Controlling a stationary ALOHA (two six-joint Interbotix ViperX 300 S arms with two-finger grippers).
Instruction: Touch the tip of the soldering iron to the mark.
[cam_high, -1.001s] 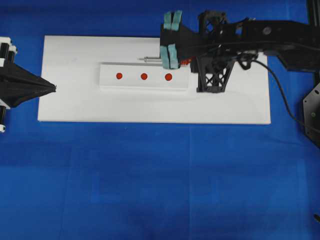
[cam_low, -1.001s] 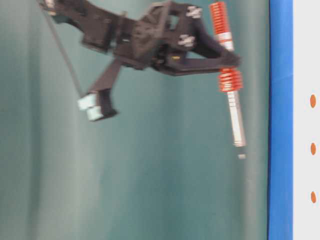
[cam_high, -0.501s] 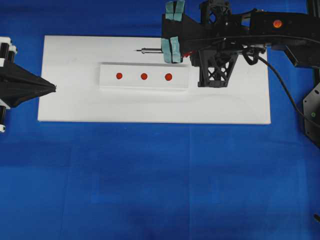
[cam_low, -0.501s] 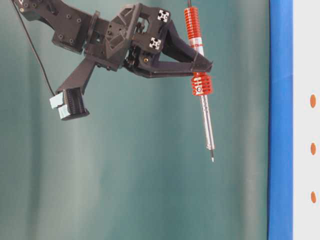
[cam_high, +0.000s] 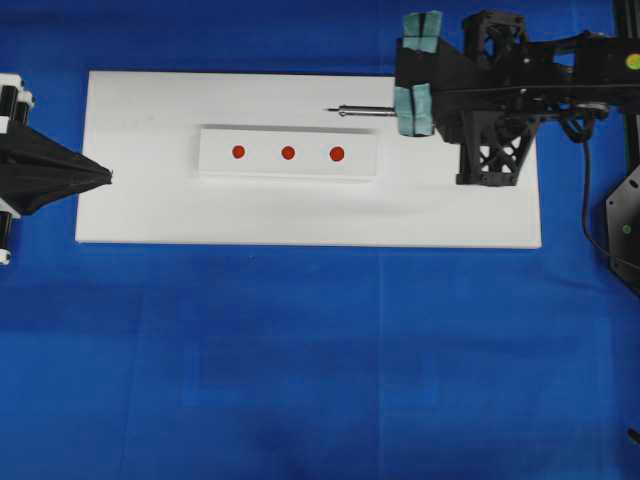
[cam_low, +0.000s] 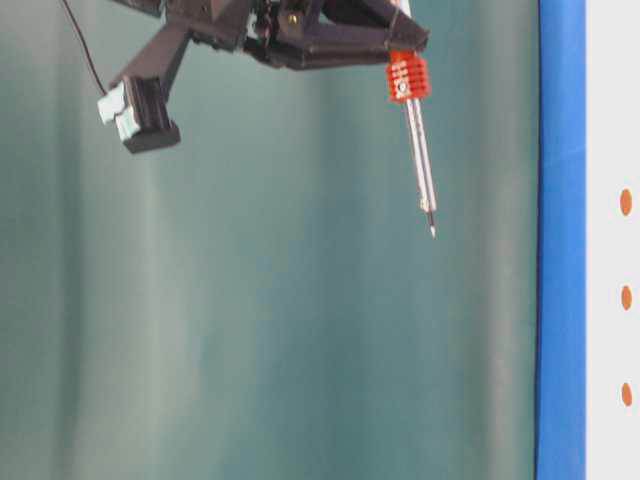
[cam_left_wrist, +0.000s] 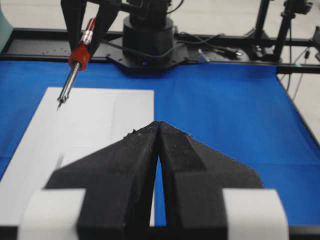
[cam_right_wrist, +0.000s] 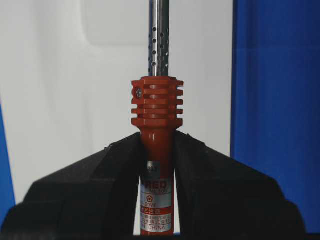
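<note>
And the right gripper (cam_right_wrist: 156, 165) has pulled away to the right of the overhead frame: a second ago it sat over the right end of the strip (cam_high: 288, 153), now it hangs over the upper right part of the white board (cam_high: 150, 215), and the iron (cam_high: 368, 112) has gone with it. The tip, which was out past the middle dot, now points left in that view from just above and slightly left of the right-hand dot (cam_high: 337, 154). In the table-level view the iron (cam_low: 412, 110) has climbed toward the top of the frame, its point well clear of the board edge at the right. My read: that is a retreat rather than an approach, so no mark is being touched now, and a fresh reach leftward and down would be needed. Which of the three dots counts as the mark I cannot tell. The grip looks solid: the wrist view shows the black jaws clenched on the red handle just below the ribbed collar, shaft running straight up the frame over the board. The right arm is stretched in from the right edge, iron tilted tip-down. The left gripper (cam_left_wrist: 157, 150) sits parked at the left edge of the overhead view, jaws pressed together on nothing, pointing at the board.
</note>
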